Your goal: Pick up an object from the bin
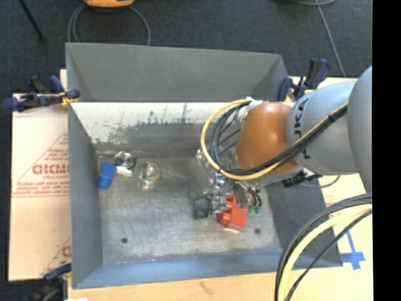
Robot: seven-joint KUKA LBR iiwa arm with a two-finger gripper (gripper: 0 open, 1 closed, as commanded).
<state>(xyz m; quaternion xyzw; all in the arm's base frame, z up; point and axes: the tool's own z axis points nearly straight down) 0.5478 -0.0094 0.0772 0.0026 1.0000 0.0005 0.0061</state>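
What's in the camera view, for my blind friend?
A robot's gripper hangs low in a grey bin beside a red block and a small dark thing. Farther left lie a blue piece, a shiny metal piece and a clear round one.

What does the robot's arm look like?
The arm is fat, round and silvery grey, with dark letters on it. Its wrist wears a shiny orange cover shaped like a ball. Black and yellow cables loop around that cover. At the tip sits a small pincer of dark and silvery metal.
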